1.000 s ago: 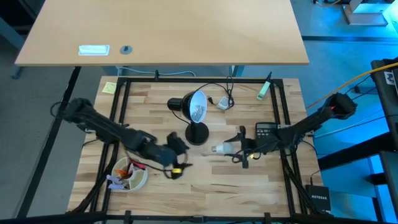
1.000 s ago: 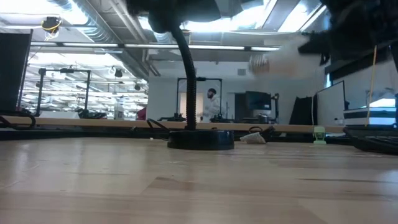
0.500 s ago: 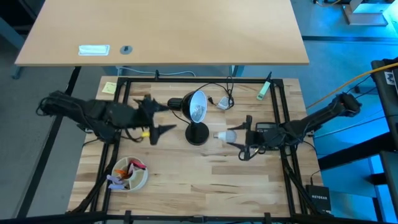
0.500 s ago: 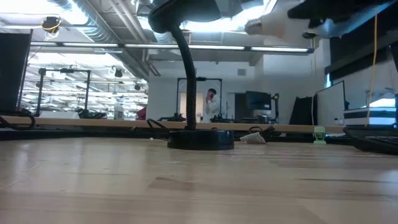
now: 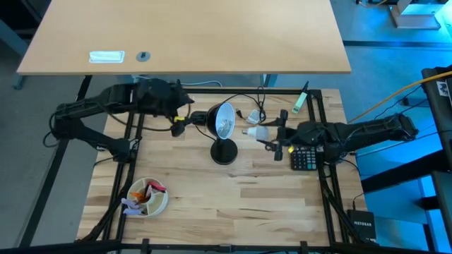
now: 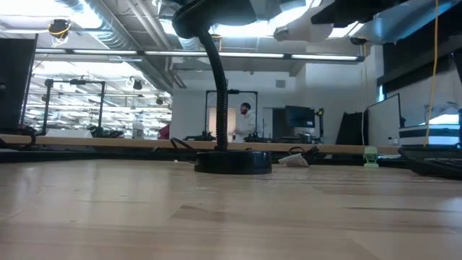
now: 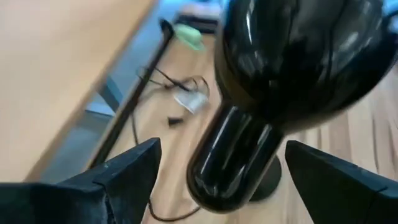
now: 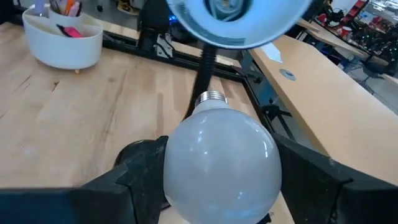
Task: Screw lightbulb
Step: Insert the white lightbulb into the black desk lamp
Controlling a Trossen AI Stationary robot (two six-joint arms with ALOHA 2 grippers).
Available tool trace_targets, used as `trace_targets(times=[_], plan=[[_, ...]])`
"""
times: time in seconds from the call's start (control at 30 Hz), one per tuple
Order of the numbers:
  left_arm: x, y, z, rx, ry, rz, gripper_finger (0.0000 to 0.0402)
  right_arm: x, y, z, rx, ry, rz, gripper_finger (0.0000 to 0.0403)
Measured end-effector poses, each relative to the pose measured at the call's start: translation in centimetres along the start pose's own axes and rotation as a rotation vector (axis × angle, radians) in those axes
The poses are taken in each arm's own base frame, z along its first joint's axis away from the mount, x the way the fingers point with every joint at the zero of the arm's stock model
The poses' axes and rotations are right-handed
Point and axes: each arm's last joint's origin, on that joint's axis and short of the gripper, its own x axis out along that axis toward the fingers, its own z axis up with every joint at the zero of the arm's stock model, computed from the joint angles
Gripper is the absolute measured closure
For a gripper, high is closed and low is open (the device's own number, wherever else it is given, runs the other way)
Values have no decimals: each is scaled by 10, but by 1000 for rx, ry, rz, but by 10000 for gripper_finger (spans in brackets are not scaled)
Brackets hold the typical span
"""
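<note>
While held clear of the table, lightbulb (image 8: 219, 169) clamped by its glass globe between the fingers of right gripper (image 5: 274, 138), metal screw base (image 8: 211, 98) leading toward the shade. Positioned in the high view just beside the open mouth of the black desk lamp (image 5: 223, 121), not yet touching it. Socket (image 8: 225, 6) visible through the right wrist view, inside the silvery reflector, beyond the thread and somewhat off its line.

Left gripper (image 7: 217, 165) spread wide at the back of the shade, one finger (image 7: 121, 171) on either side of the lamp's rear housing, not seen to be pressing on it.

Judged step: aligning bulb with socket before insertion. Recommended: closing the left fingers on the housing to steady the shade first; bringing the thread square onto the socket axis, then advancing straight; turning only once the thread has seated; keeping grip on the glass light but firm. Risks, as judgement: cross-threading from a tilted entry, shade swinging on its flexible neck (image 6: 214, 79) under push, globe slipping within the fingers.
</note>
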Motion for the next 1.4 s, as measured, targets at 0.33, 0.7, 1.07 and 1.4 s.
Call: trace_targets(times=[0.33, 0.7, 1.07, 1.4], plan=[[37, 13, 0, 192, 94, -68, 68, 4, -14, -3, 94, -1, -1, 143], [67, 8, -6, 275, 194, -123, 72, 4, -14, -3, 172, 0, -1, 143], [74, 2, -7, 282, 211, -128, 144, -14, -32, 37, 129, 39, -44, 142], [73, -1, -7, 289, 213, -122, 144, 8, -40, 87, -103, 119, -14, 142]])
